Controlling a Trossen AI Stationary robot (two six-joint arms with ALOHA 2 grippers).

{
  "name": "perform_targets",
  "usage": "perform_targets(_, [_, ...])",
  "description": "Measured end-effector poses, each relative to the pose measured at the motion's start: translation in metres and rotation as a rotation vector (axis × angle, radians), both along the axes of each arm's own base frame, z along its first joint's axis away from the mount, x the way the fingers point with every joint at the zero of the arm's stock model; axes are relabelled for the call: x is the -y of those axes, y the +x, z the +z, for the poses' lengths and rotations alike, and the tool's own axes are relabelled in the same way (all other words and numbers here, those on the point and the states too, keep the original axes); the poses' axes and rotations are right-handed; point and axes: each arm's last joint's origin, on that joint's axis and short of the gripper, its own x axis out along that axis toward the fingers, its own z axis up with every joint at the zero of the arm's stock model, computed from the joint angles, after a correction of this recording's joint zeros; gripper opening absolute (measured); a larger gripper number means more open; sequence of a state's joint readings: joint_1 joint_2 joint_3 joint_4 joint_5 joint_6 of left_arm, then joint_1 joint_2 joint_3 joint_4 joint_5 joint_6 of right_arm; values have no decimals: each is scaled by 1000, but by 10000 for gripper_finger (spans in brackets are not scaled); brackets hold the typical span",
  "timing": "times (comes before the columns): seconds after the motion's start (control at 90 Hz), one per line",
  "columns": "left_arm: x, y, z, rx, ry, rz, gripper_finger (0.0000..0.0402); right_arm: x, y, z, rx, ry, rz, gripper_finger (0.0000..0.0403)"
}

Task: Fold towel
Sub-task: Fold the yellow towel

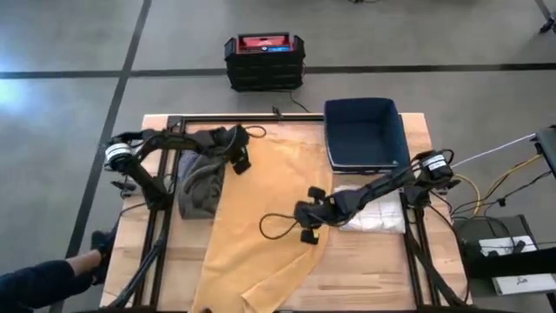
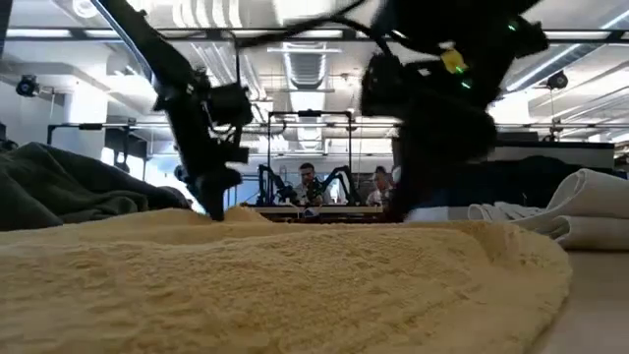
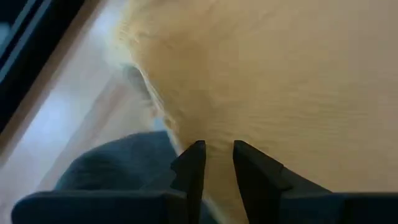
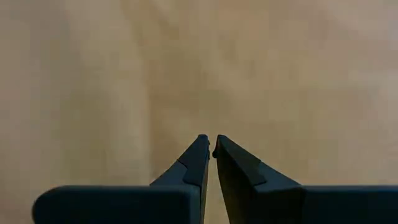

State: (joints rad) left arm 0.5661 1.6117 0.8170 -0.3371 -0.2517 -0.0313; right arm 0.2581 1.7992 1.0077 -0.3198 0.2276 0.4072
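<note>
Towel [image 1: 261, 217], yellow, lies spread down the middle of the worktop [image 1: 365, 269]. We see our left hand [image 3: 216, 149] at the towel's left edge beside a grey cloth [image 1: 198, 184], fingers slightly apart with towel between them. Our right hand [image 4: 210, 144] hovers above the towel near its right edge, fingers clenched nearly together. A folded white towel [image 1: 378, 217] and a blue bin [image 1: 363, 132] sit to the right.

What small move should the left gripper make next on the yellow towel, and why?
Probably close and lift. The left gripper sits at the yellow towel edge beside the grey cloth, fingers slightly apart with towel between them. The right gripper, nearly shut, hovers above the towel.
</note>
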Motion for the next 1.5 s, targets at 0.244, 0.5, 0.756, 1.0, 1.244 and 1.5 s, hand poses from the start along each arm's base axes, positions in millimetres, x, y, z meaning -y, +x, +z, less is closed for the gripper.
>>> perform_targets(0.244, [-28,-33,-14,-98,40,186,73,-1,-6,-8,-13,-7,-20,18])
perform_targets(0.5, [-29,-37,32,54,84,178,73,-1,11,26,3,-41,73,18])
perform_targets(0.756, [45,-37,108,381,-13,-117,73,-24,24,75,136,-55,230,18])
perform_targets(1.0, [166,-40,104,442,-172,-357,73,-73,24,62,250,13,352,18])
perform_targets(1.244, [262,-66,63,412,-246,-359,73,-116,25,32,306,160,346,18])
perform_targets(1.5, [303,-86,20,309,-319,-304,73,-138,45,2,340,263,220,18])
